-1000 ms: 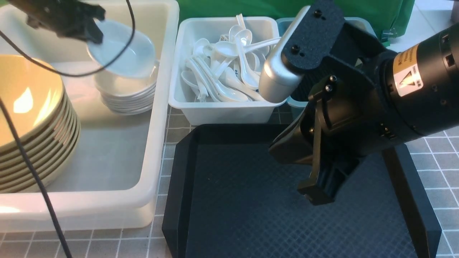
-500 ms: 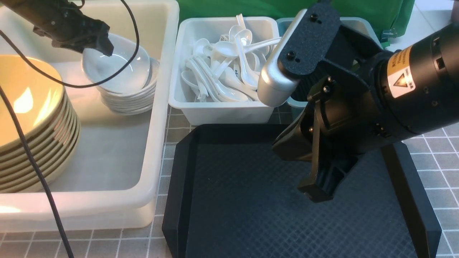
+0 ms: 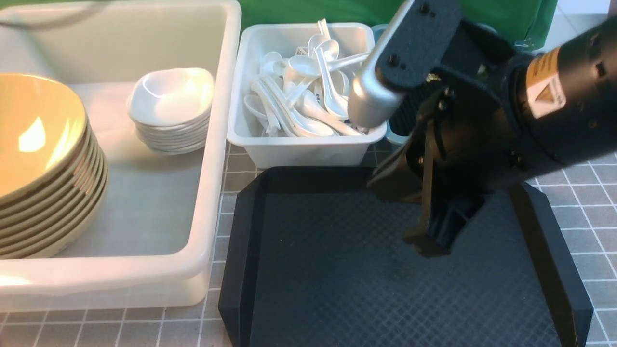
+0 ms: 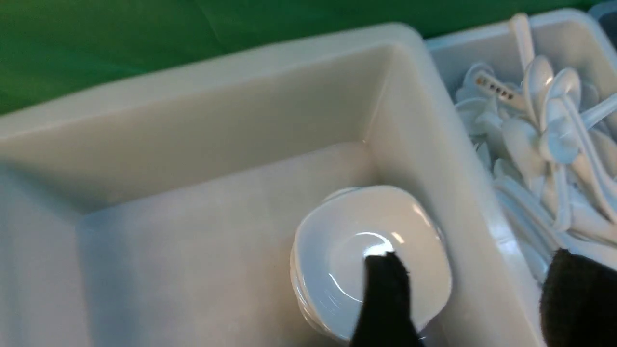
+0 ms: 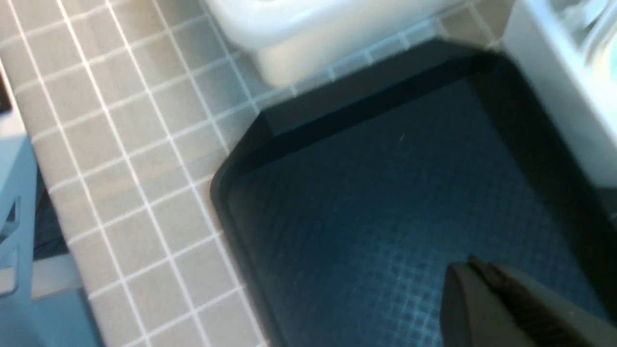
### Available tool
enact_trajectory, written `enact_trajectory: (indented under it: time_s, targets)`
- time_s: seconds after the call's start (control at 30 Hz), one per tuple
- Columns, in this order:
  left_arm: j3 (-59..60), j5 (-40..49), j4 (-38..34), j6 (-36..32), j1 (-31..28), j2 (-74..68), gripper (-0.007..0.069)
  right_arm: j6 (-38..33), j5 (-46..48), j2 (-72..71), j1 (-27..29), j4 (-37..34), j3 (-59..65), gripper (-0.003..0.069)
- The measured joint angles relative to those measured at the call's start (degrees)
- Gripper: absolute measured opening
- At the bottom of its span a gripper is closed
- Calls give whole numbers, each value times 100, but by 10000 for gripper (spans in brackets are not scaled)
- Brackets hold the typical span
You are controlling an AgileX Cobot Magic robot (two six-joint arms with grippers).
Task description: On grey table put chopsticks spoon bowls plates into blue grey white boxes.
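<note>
Left gripper [image 4: 477, 274] of mine hangs with fingers apart, empty, over the stacked white plates [image 4: 371, 260] in the milky-white tub [image 4: 217, 111]. Right gripper [image 5: 482, 289] pinched together above the black tray [image 5: 385, 193]. Plates look glossy, slippery, chippable, light; I'd pinch the top one's rim.

The grey table [image 3: 593, 193] carries a milky-white tub [image 3: 219, 120], small white bin [image 3: 299, 154], black tray [image 3: 241, 250] and, seemingly, a half-hidden teal bin [image 3: 396, 140].
</note>
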State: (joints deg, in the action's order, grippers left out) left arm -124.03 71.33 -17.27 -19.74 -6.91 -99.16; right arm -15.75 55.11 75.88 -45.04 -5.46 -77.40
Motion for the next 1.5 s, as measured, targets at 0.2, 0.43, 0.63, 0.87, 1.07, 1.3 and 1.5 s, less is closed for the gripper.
enact_trajectory:
  time_s: [0.2, 0.43, 0.63, 0.87, 1.07, 1.3, 1.5]
  targets:
    - [1760, 62, 720, 190, 249, 2178, 11, 88, -198, -261, 0, 76, -150, 45]
    - [5594, -1068, 1020, 420, 249, 5155, -10, 92, -796, -1018, -4, 17, 460, 45]
    - [8453, -2668, 1075, 1027, 249, 8016, -10, 92, -2121, -2232, -4, -77, 1820, 46]
    - [9450, -2562, 1176, 1311, 249, 9715, -10, 92, -3535, -3578, -37, -410, 3161, 52]
    - [9541, -2583, 1131, 1293, 249, 10011, -10, 92, -4208, -4048, -63, -467, 3681, 57]
    - [9547, -2583, 1090, 1282, 249, 10011, -10, 92, -4189, -4051, -63, -482, 3718, 60]
    - [9547, -2583, 1076, 1279, 249, 10011, -10, 92, -4155, -4051, -63, -482, 3723, 65]
